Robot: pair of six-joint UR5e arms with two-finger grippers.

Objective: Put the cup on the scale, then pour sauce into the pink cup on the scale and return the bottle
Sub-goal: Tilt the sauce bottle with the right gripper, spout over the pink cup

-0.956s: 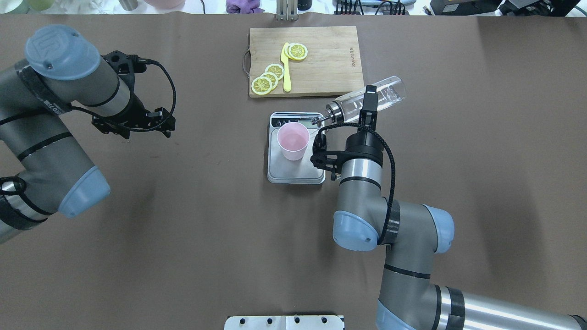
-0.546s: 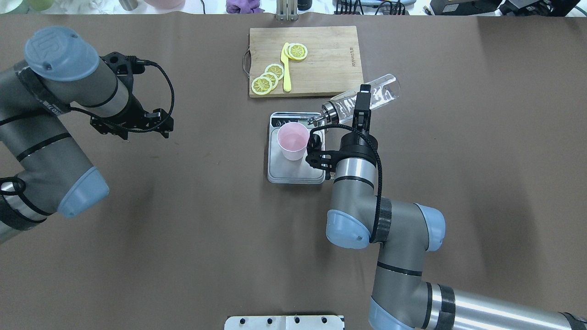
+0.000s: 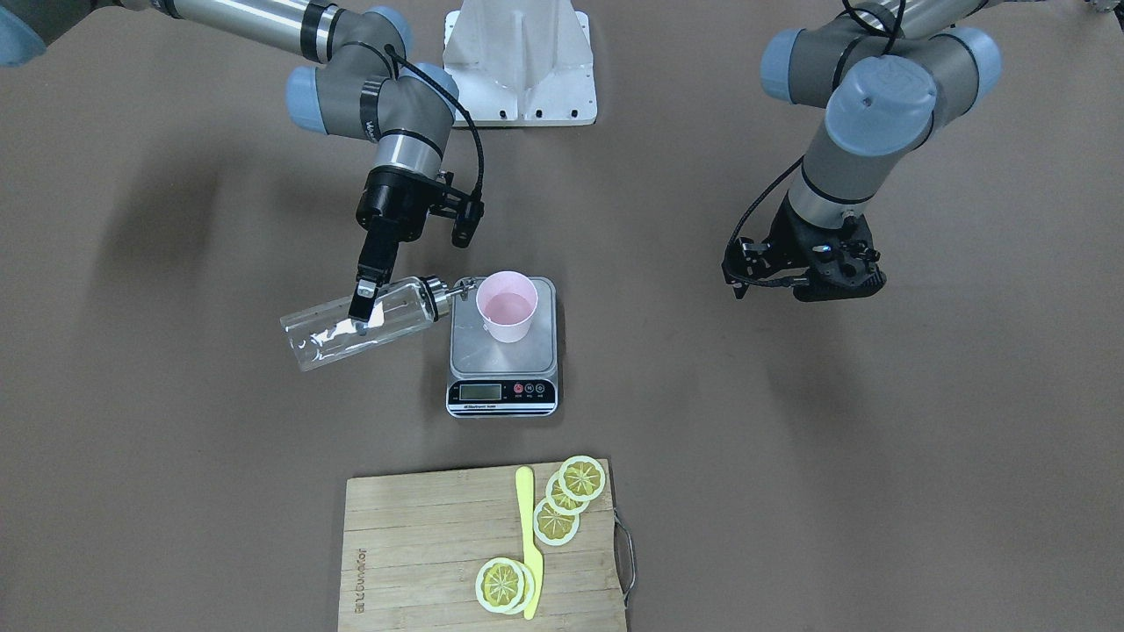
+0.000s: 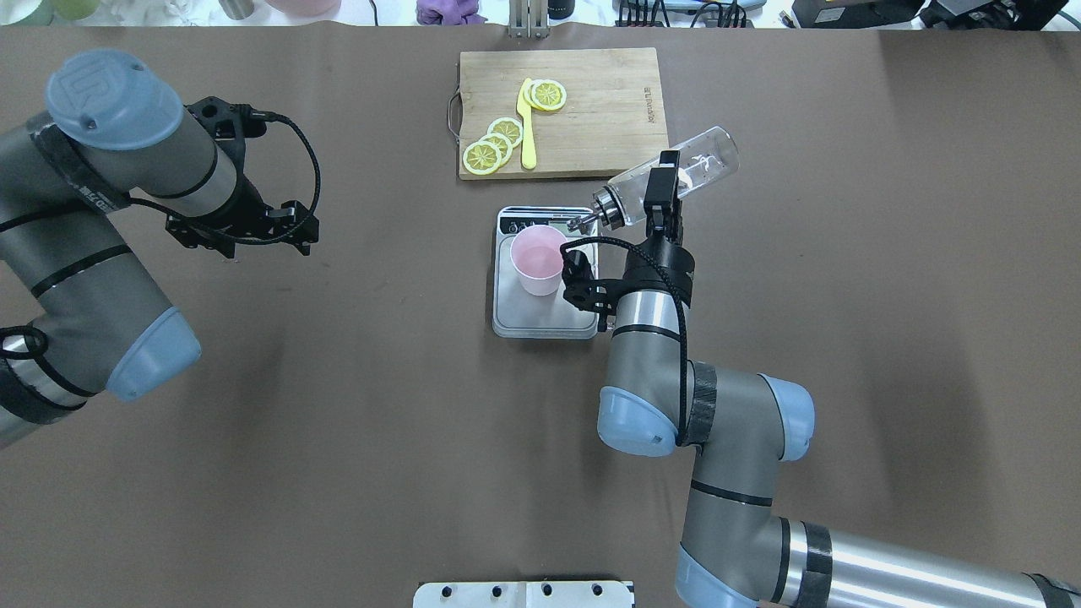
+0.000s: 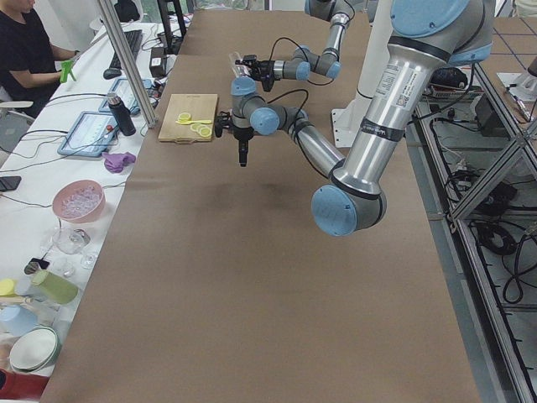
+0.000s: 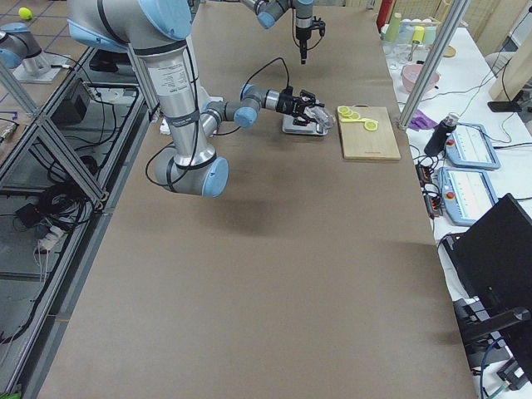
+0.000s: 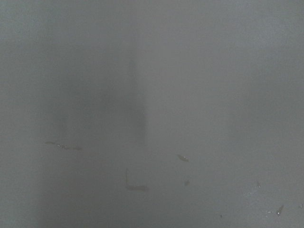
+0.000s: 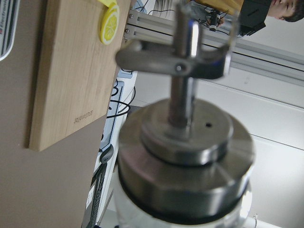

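The right gripper is clamped across the clear glass bottle, which hangs tilted almost level, base raised towards the cutting board and silver pourer cap aimed down at the pink cup; the spout tip sits just beside the cup's rim, contact unclear; the cup stands upright on the steel platform of the kitchen scale, near its middle; the left gripper hovers over bare brown table, well apart from the scale, its fingers hidden, so wide or narrow I cannot tell; lemon slices and a yellow knife lie on the board.
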